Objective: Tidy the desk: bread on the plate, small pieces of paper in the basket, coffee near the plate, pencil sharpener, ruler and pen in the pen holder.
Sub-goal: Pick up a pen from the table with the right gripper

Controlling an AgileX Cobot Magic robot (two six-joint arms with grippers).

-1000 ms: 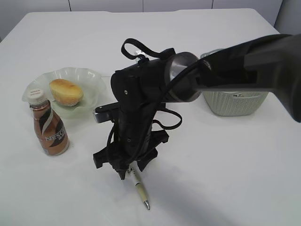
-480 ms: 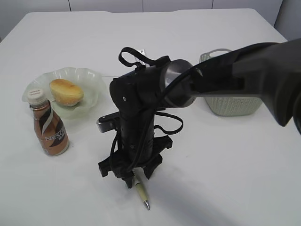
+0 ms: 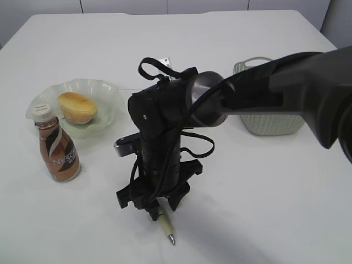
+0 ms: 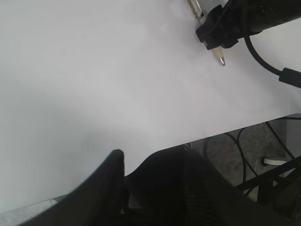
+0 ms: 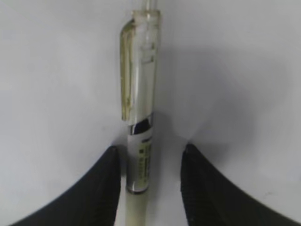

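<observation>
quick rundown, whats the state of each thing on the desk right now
bread: resting on the plate
plate: on the desk, holding the bread
coffee: upright, capped, beside the plate
basket: upright on the desk, contents hidden
pen: lying flat on the desk, not lifted
right end effector: open, fingers either side of the pen
left end effector: open, holding nothing, near the desk edge

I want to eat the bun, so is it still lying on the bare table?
No, the bun sits in the pale green glass plate, just behind the coffee bottle.
</observation>
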